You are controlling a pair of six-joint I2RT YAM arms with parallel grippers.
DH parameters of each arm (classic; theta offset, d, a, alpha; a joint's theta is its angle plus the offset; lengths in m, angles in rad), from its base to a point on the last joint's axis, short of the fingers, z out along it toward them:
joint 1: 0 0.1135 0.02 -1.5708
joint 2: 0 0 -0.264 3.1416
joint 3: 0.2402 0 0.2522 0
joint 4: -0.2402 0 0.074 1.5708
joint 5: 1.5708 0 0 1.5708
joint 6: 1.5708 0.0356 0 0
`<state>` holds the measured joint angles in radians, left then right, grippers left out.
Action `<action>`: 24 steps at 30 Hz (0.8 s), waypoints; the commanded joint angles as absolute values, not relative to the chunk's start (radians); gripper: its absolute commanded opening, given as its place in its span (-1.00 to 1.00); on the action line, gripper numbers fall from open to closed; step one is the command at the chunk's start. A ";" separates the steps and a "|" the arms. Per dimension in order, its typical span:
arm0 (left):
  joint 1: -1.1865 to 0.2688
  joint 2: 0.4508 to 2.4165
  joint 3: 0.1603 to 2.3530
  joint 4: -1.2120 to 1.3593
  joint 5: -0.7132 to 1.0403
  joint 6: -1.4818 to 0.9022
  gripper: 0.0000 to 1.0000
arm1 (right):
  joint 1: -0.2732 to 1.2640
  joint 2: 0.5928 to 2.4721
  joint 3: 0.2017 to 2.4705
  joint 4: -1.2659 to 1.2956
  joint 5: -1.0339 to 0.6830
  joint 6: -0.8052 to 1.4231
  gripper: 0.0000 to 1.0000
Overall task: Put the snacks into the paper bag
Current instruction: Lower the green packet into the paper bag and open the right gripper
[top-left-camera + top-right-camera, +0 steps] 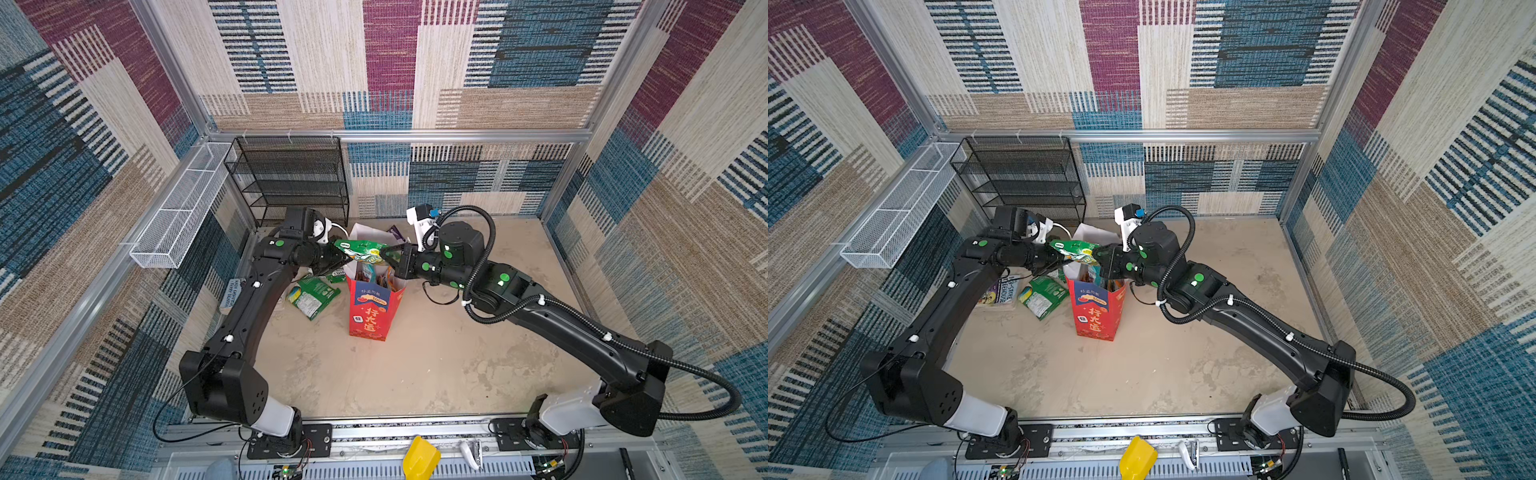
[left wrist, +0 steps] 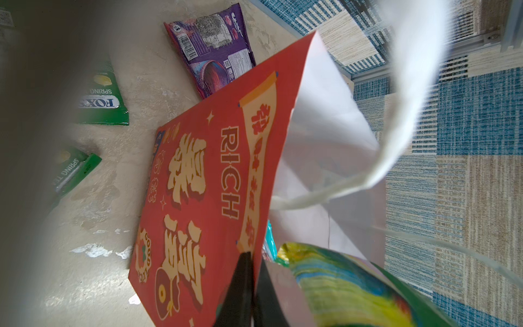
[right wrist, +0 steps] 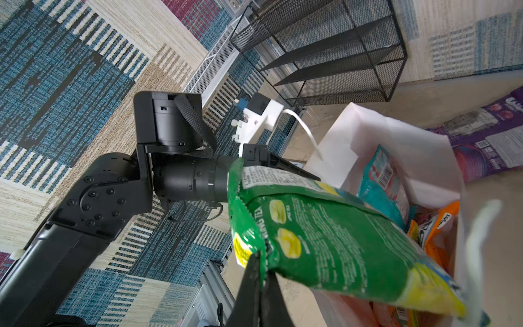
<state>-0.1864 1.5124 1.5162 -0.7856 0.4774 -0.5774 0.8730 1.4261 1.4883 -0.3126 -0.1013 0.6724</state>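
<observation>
We show the left fingers [image 2: 244, 267] clamped on the rim of the paper bag [image 2: 212, 170] and the right fingers [image 3: 254, 269] clamped on a green snack [image 3: 325, 240] held flat over the bag's mouth. Released so, it could bridge the rim or slide outside.

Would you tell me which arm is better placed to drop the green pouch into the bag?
Right. The right gripper is shut on the green pouch above the open mouth of the paper bag; the left gripper is pinching its rim.
</observation>
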 commanded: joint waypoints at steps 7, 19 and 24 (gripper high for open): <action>-0.186 1.505 1.516 -0.737 0.509 -0.595 -0.84 | 0.873 1.404 1.460 -0.310 -0.069 0.672 -1.00; -0.182 1.506 1.517 -0.735 0.516 -0.597 -0.84 | 0.874 1.501 1.541 -0.354 -0.139 0.660 -1.00; -0.181 1.504 1.517 -0.735 0.513 -0.596 -0.84 | 0.873 1.541 1.545 -0.355 -0.154 0.660 -1.00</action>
<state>-0.1833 1.5108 1.5158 -0.7856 0.4812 -0.5797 0.8730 1.5330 1.5398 -0.3653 -0.1303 0.6678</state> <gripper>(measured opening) 0.083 0.048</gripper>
